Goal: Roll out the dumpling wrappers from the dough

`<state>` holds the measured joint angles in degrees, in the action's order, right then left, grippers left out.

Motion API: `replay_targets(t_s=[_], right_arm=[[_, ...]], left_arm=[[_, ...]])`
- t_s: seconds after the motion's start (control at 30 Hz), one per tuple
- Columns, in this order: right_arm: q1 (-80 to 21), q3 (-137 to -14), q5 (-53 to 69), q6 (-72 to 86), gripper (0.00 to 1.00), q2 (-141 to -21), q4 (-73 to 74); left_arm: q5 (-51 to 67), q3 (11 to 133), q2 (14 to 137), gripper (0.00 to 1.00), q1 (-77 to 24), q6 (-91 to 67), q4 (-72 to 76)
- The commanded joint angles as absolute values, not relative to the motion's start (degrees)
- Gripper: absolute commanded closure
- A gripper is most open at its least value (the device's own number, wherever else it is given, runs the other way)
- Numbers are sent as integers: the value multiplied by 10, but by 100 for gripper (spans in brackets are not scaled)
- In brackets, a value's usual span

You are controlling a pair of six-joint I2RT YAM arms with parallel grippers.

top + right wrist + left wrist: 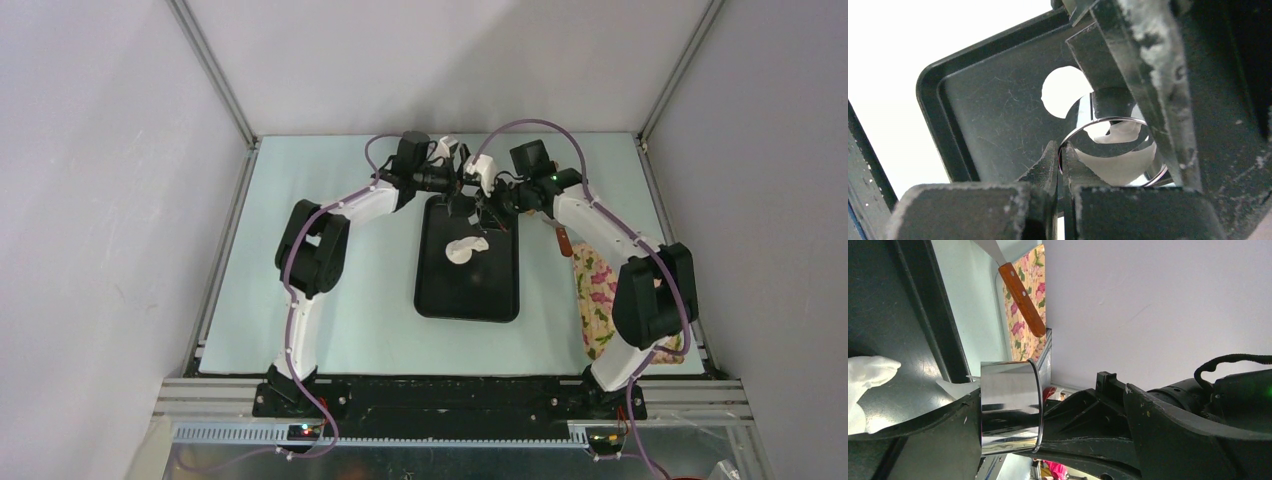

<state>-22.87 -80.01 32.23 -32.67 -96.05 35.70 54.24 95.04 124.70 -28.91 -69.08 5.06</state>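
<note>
The dough [463, 250] lies on the far half of a black tray [468, 305] in the middle of the table [330, 300]. It is a small white flattened piece with an uneven edge, resting on the tray floor.

Both arms reach in over the far end of the tray. The left gripper [458, 188] and the right gripper [492, 212] meet there, just beyond the dough. From above, the dough sits on the near side of both grippers, close to them but apart, and neither touches it.

The right gripper is clenched, its two fingertips pressed together on the rim of a shiny steel cup [1010, 407], which it holds tipped on its side above the tray. Its own camera looks past the closed fingertips into the cup's mouth, with the dough showing as a white patch on the tray beyond. Something white shows inside the cup, but whether it is dough or a reflection cannot be told.

The left gripper is spread wide and grasps nothing. The cup sits between its fingers, its base beside one of them.

To the right of the tray a flowered cloth [597, 300] lies on the table, with a wooden-handled knife [1022, 300] at its far end.
</note>
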Motion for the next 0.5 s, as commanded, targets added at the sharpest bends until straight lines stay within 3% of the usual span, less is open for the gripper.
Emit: replay_targets(t_s=[0.0, 0.47], right_arm=[[-226, -816, 313, -371, 100, -981, 403], [-188, -808, 293, -416, 100, -1002, 459]], left_arm=[[562, 955, 1193, 0, -289, -699, 72], [564, 960, 1198, 0, -279, -704, 75]])
